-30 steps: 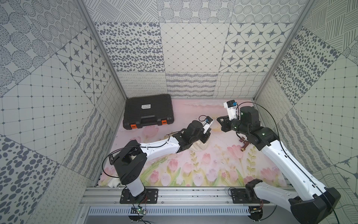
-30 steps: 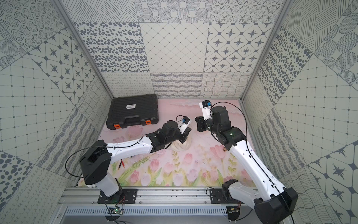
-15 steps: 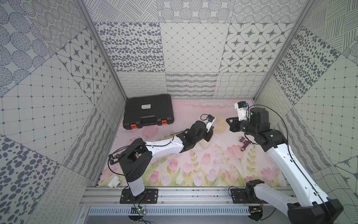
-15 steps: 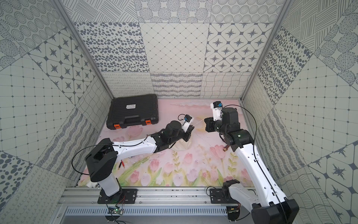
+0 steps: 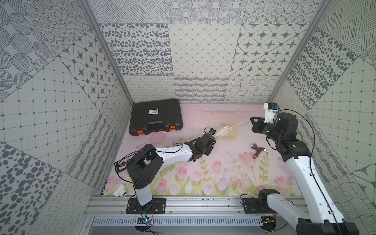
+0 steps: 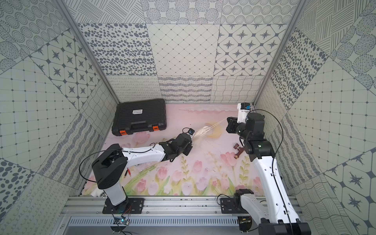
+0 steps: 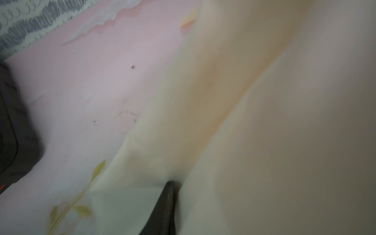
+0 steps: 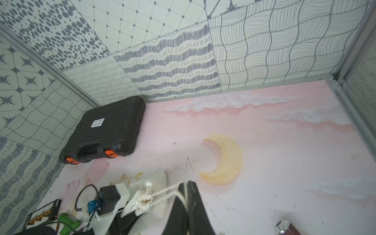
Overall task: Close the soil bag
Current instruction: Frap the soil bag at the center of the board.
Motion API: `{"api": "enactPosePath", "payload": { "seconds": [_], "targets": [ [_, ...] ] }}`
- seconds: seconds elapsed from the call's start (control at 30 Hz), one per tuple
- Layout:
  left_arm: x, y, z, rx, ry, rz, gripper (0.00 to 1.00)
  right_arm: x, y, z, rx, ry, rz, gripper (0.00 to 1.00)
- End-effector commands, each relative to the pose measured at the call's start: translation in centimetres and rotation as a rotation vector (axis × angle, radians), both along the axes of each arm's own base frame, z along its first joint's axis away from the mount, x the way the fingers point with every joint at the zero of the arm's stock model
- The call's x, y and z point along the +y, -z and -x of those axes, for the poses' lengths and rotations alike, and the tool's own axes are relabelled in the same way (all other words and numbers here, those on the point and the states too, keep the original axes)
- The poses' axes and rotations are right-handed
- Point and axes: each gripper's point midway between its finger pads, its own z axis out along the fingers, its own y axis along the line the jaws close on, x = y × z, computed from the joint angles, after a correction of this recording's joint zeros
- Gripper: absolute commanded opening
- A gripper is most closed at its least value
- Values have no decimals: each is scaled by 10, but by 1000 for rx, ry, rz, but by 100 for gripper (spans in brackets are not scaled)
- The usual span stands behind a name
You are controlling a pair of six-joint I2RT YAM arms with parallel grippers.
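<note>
The soil bag [image 5: 222,130] [image 6: 201,131], a cream cloth pouch, hangs at mid-floor with its mouth [image 8: 144,200] gathered into tight pleats. My left gripper [image 5: 215,138] [image 6: 192,136] is closing on the bag's body. In the left wrist view blurred cloth [image 7: 264,122] fills the frame around one dark finger [image 7: 166,203]; the other finger is hidden. Two thin cords [image 5: 242,123] [image 8: 164,192] run taut from the mouth to my right gripper [image 5: 253,120] [image 6: 227,120] [image 8: 187,183], which is shut on them near the back right corner.
A black ribbed case [image 5: 155,117] [image 8: 105,130] with orange latches lies at the back left. A brown metal fitting [image 5: 257,151] lies by the right arm. A white piece [image 5: 120,190] and a black connector strip [image 5: 122,163] sit at the front left. Patterned walls enclose the floor.
My right gripper has travelled right and toward the back wall, drawing the cords out straight. My left arm has reached down to the bag, whose mouth has come clear of it.
</note>
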Motion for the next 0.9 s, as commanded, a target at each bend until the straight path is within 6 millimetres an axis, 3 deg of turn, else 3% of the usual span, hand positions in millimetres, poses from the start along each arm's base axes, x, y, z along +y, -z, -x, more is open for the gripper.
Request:
{"api": "enactPosePath", "payload": {
  "seconds": [0.0, 0.13, 0.23, 0.33, 0.47, 0.6, 0.73, 0.87],
  "targets": [
    [193, 33, 71, 307, -212, -799, 19, -46, -141, 6, -515, 216, -38, 0],
    [176, 17, 56, 245, -184, -679, 15, -25, -127, -5, -461, 93, -88, 0],
    [161, 5, 41, 185, -153, -594, 4, -10, -119, -9, -445, 12, -126, 0],
    [174, -8, 25, 157, -190, -600, 0, 4, -106, -13, -409, -55, -134, 0],
    [203, -35, 12, 132, -264, -605, 0, 42, -81, -20, -348, -193, -143, 0],
    [203, -36, 16, 126, -270, -533, 8, 82, -56, -23, -308, -300, -124, 0],
    [174, -21, 25, 113, -172, -439, 22, 113, -36, -24, -292, -387, -136, 0],
    [103, -45, 29, -8, 49, -256, 36, 135, -23, -23, -272, -449, -127, 0]
  ]
}}
